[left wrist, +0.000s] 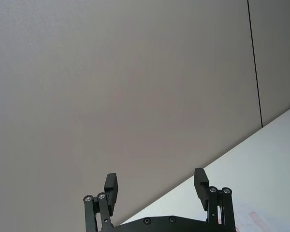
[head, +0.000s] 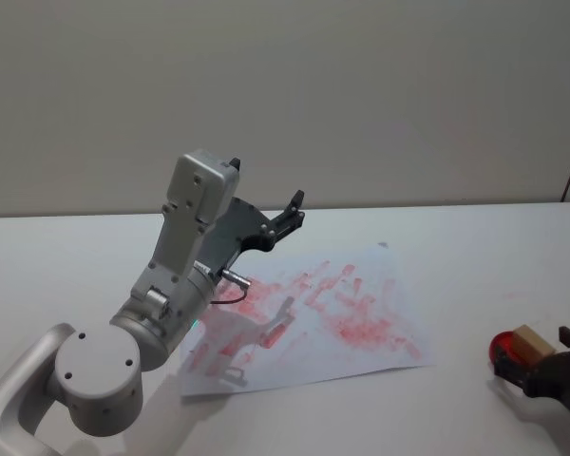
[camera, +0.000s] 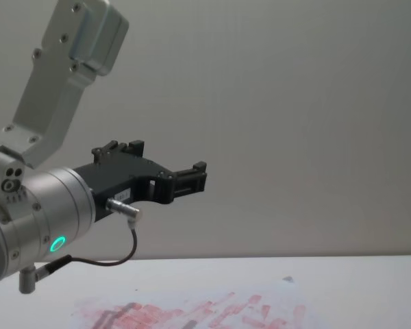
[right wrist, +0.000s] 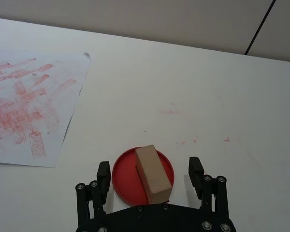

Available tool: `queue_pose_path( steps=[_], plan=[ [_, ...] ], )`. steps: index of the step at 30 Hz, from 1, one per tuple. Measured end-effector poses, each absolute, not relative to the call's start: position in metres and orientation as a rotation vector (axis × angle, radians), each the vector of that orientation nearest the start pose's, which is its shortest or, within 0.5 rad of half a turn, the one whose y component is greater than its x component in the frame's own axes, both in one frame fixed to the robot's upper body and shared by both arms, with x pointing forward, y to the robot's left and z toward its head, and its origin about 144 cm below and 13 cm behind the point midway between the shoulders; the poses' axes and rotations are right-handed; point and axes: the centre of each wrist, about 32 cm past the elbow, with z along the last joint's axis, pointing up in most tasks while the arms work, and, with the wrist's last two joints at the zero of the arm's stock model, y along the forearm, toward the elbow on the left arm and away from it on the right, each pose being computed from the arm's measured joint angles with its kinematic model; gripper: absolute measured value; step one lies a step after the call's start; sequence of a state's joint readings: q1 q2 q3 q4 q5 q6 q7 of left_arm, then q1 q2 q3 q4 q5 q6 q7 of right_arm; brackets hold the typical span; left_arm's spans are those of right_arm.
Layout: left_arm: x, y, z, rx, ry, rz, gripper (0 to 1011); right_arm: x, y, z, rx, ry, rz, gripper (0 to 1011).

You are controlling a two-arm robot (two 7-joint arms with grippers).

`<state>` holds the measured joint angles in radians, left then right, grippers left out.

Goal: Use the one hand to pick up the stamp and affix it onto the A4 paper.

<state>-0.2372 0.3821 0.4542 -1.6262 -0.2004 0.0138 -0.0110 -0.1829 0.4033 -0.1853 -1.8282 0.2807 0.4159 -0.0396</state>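
The stamp (right wrist: 153, 174), a pale tan wooden block, lies on a round red ink pad (right wrist: 126, 180) on the white table, to the right of the A4 paper (right wrist: 29, 111). My right gripper (right wrist: 149, 166), the black angular hand, is open just in front of the pad, with one finger on each side of the stamp and a gap to it on both. The head view puts the stamp (head: 530, 341) and right gripper (head: 541, 366) at the lower right, and the red-smudged A4 paper (head: 332, 313) in the middle. My left gripper (head: 290, 211) hangs open and empty above the paper's far left part.
The left arm's silver wrist with a green ring light (camera: 57, 243) is raised over the paper (camera: 212, 308); the left gripper (left wrist: 155, 180) points at the grey wall. Faint red marks (right wrist: 183, 142) dot the white table beyond the pad. Bare table lies between paper and pad.
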Motion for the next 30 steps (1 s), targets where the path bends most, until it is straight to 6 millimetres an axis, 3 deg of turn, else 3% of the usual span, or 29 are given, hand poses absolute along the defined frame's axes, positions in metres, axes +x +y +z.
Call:
queue_pose_path(
  steps=[7,23,30],
  plan=[
    [0.4920,0.1984,1.2044,0.061,-0.268,1.124,1001,0.4029,-0.2592,1.1588,-0.427,0.215,-1.327,879],
    [0.4920,0.1984,1.2044,0.061,-0.268,1.124,1001,0.4066,-0.2591,1.1577,-0.434,0.220,-1.320,358],
    [0.4920,0.1984,1.2044,0.061,-0.268,1.124,1001,0.4070,-0.2590,1.1575,-0.435,0.218,-1.318,218]
  ],
)
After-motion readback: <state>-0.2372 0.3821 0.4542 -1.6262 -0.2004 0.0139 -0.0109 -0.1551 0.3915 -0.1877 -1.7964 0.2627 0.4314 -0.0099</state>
